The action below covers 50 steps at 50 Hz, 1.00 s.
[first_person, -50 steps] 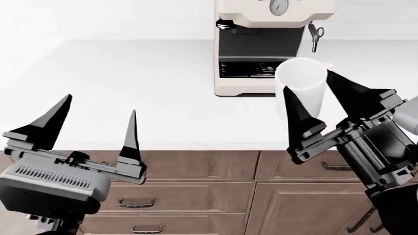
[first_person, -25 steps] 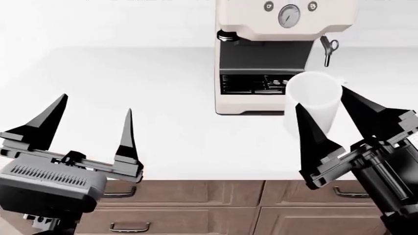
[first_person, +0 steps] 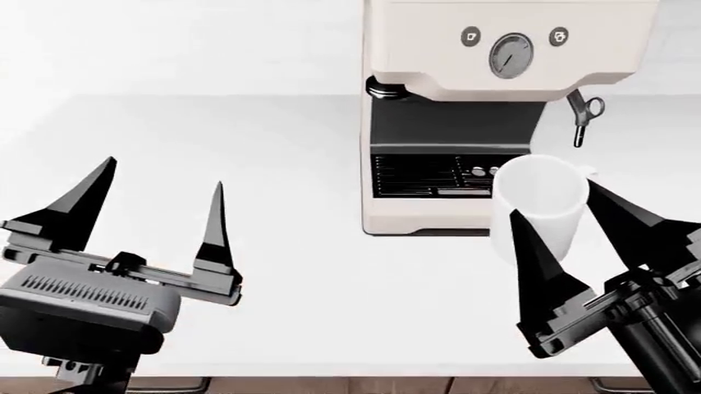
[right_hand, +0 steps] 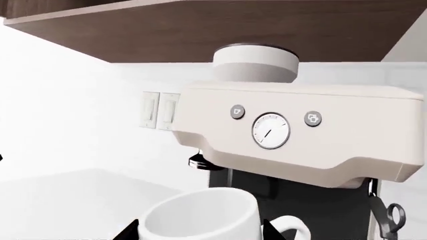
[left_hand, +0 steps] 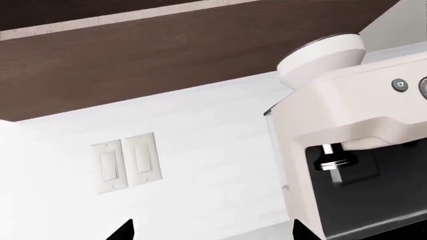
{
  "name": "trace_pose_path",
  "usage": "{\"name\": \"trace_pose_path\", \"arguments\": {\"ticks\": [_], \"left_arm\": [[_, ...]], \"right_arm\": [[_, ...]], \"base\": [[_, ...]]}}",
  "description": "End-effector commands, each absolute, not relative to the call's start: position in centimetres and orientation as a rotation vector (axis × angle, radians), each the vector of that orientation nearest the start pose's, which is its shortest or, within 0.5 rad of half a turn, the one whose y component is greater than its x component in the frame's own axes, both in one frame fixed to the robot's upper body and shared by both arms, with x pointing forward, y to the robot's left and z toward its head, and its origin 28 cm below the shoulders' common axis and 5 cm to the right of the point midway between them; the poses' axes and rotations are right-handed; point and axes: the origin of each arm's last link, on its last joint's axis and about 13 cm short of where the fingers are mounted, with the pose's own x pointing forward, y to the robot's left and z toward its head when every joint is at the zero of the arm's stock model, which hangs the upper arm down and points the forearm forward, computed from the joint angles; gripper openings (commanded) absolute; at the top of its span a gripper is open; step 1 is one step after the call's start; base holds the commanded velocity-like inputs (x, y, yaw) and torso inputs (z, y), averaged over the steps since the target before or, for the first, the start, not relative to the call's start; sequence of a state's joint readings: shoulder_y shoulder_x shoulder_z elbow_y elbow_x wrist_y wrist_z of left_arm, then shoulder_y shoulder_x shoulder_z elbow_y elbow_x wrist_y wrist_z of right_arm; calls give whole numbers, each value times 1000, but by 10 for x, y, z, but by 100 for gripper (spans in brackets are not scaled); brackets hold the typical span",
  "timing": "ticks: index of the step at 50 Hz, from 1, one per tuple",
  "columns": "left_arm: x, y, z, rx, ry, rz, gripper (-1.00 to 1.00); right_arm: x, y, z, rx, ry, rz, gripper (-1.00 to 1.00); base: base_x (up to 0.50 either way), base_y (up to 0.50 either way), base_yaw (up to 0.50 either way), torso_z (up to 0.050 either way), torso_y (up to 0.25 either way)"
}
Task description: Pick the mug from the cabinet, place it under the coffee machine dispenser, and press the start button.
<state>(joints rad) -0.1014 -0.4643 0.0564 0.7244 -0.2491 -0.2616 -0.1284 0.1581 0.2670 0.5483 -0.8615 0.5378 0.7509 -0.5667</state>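
The white mug [first_person: 537,205] stands upright between the fingers of my right gripper [first_person: 580,238], which is shut on it. It hangs in front of the right part of the cream coffee machine [first_person: 482,41], level with the slotted drip tray [first_person: 422,174]. The dispenser [first_person: 383,86] sits under the overhang at the left of the black recess, left of the mug. In the right wrist view the mug [right_hand: 200,215] fills the space between the right gripper [right_hand: 200,232] fingers, handle [right_hand: 293,227] to one side. My left gripper [first_person: 162,176] is open and holds nothing.
Two round buttons [first_person: 470,36] [first_person: 557,36] flank the gauge [first_person: 511,56]. A chrome steam wand [first_person: 583,115] hangs right of the recess, above the mug. Wall switches [left_hand: 127,162] are beside the machine [left_hand: 347,125]. White counter [first_person: 285,246] spreads left of the machine.
The view has risen: the drawers and counter edge have dropped to the bottom of the view and the machine sits lower and larger. The right gripper, still holding the mug, has shifted slightly left against the machine.
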Motion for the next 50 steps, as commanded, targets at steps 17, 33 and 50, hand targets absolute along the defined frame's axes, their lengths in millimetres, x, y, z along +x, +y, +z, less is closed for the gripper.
{"name": "trace_pose_path", "arguments": {"ticks": [17, 33, 50], "left_arm": [[195, 246, 165, 208, -495, -159, 100], [191, 246, 165, 213, -510, -166, 100], [190, 247, 164, 201, -526, -175, 100]], "right_arm": [[197, -176, 191, -34, -432, 424, -100], [207, -172, 192, -13, -436, 394, -100], [227, -162, 193, -5, -406, 392, -100]], "base": [[0, 0, 0, 1, 1], [0, 0, 0, -43, 0], [0, 0, 0, 0, 0]]}}
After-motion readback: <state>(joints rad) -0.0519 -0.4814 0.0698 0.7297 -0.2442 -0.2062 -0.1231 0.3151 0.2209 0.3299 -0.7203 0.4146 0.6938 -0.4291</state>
